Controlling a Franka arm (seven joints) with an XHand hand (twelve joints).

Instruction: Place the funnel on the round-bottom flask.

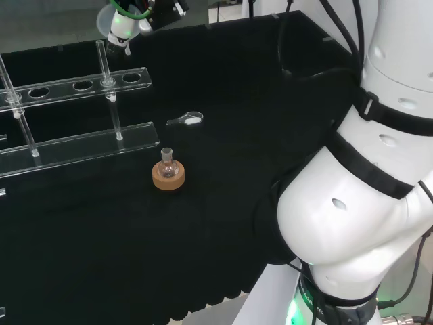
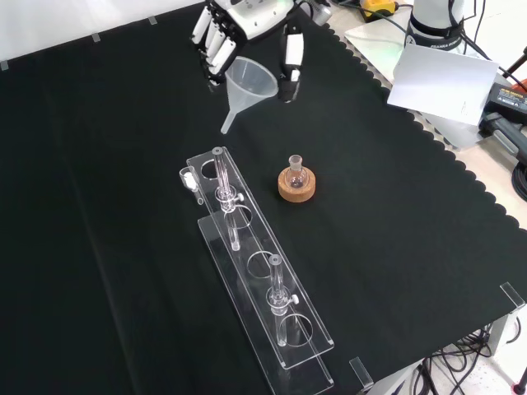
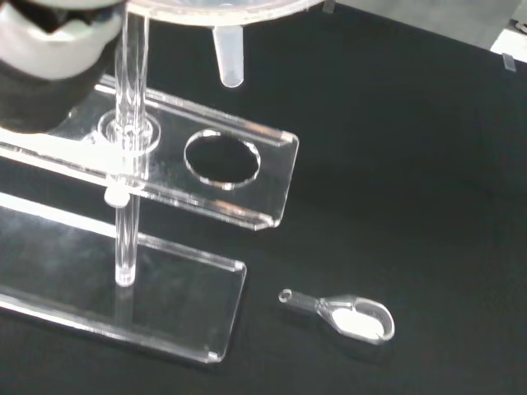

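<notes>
Hand (image 2: 247,33) is clamped round the funnel (image 2: 249,85), fingers on one side of the cone rim, thumb on the other, funnel carried in the air w/ stem slanting down-left in front view.

Landmark = round-bottom flask (image 2: 296,174), upright on its cork ring (image 2: 296,188), neck open, nothing on it yet.

Key relation: in front view the funnel hangs well above & a bit left of the flask, i.e. farther back toward the arm; stem tip (image 3: 230,76) points off toward the clear tube rack (image 2: 255,271), not at the flask neck. Stem axis tilted, flask neck vertical.

Judgement: next move needs the stem brought upright and shifted over the neck, then lowered. A small clear scoop (image 1: 187,120) lies beside the rack end, apart from the flask.
</notes>
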